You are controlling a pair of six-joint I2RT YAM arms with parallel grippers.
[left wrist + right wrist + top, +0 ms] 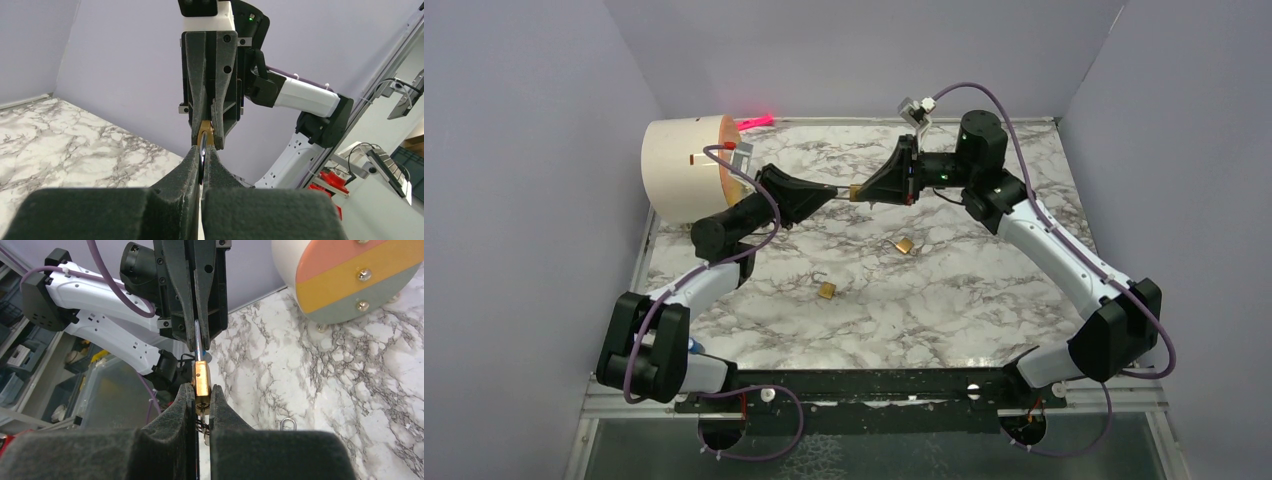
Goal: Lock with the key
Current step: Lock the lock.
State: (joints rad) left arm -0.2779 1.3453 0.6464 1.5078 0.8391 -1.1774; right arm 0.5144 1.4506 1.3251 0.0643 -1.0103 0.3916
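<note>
Brass padlock (pixel 201 380): small, squarish block of polished yellow metal, held in the air above the table, pinched by its flat sides
Right fingers (pixel 182 405): black, grainy-textured wedges closed narrowly on the brass padlock's body
Shackle (pixel 198 342): thin silvery bar, running straight from the left fingers into the end of the padlock
Left fingers (pixel 187 170): same rough black tapered pads, pressed together on the shackle's bend, tip to tip with the right pair
Table (pixel 984 300): smooth white marble pattern with grey veining
Far loose padlock (pixel 904 245): small brass piece lying flat, just below the meeting point of the arms
Near loose padlock (pixel 826 290): brass, thin shackle arched up, closer to the arm bases
Drum (pixel 679 165): cream cylinder on its side at the left rear; round face banded salmon, yellow and grey-green, with screw heads
</note>
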